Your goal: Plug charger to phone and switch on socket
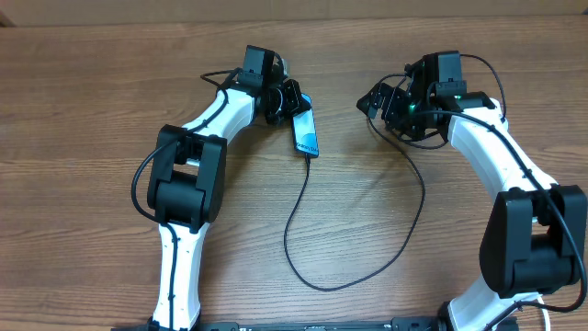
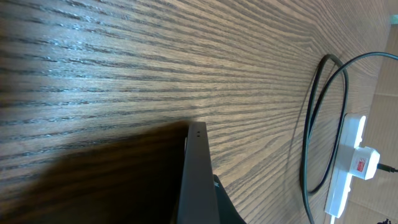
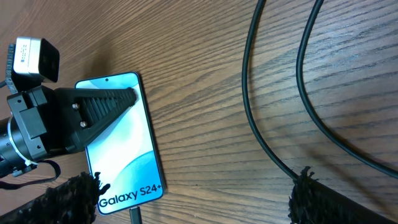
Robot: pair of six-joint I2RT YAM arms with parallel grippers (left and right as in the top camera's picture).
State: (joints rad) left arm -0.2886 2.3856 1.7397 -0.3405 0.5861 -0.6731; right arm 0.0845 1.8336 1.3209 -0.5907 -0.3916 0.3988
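Observation:
The phone (image 1: 305,131) lies on the wooden table with its blue-teal screen up; "Galaxy S24+" shows in the right wrist view (image 3: 121,146). The thin black charger cable (image 1: 292,225) has its connector (image 3: 133,216) at the phone's lower end and loops round towards the right arm. My left gripper (image 1: 290,99) is shut on the phone's far end, one finger across the screen; the phone is almost wholly hidden behind the fingers in the left wrist view (image 2: 198,180). My right gripper (image 3: 193,205) is wide open above the table, right of the phone. The white socket (image 2: 346,165) shows in the left wrist view, and a bit of it beside the right arm in the overhead view.
A white adapter with a red label (image 2: 365,163) sits in the socket. Two runs of the black cable (image 3: 255,118) cross the table under my right gripper. The right arm (image 1: 478,138) covers most of the socket in the overhead view.

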